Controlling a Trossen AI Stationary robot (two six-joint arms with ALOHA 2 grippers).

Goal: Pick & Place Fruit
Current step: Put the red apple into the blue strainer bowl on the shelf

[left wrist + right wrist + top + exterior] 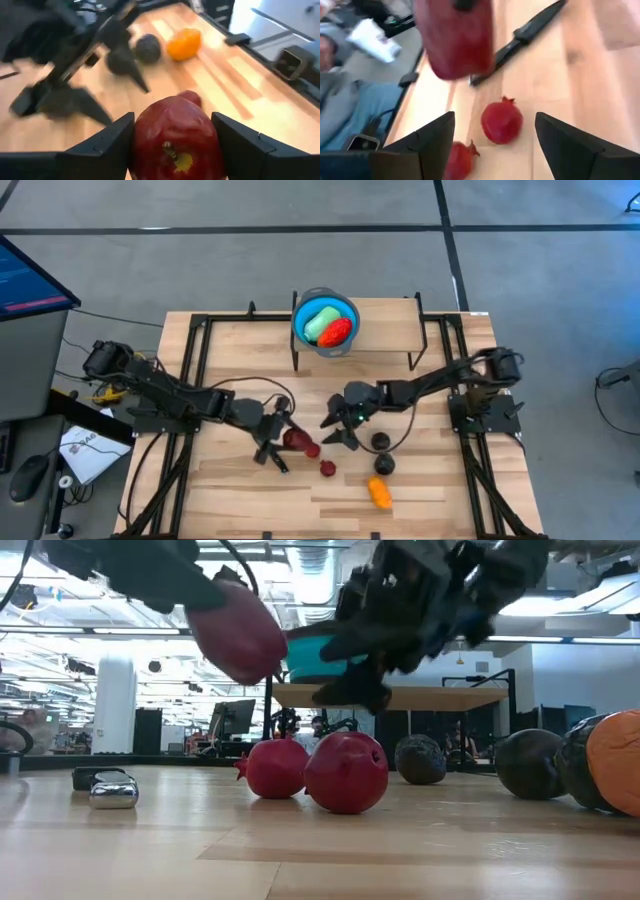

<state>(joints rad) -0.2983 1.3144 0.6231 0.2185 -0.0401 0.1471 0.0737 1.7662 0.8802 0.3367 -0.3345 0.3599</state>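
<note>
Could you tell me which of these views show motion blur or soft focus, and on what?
Low view: both arms overhead and the dark red apple are smeared, the two small red pomegranates on the table sharper. Left wrist view: right arm blurred; the apple between the left gripper fingers is fairly crisp. Right wrist view: the raised apple and black-handled knife are soft.

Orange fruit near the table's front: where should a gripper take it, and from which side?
Across its narrow middle, from straight above, probably. The orange fruit lies flat and oblong, with bare wood on both long sides; a dark fruit sits close at its far end, so closing lengthwise looks poor. The open right gripper is nearer; the left gripper holds an apple.
</note>
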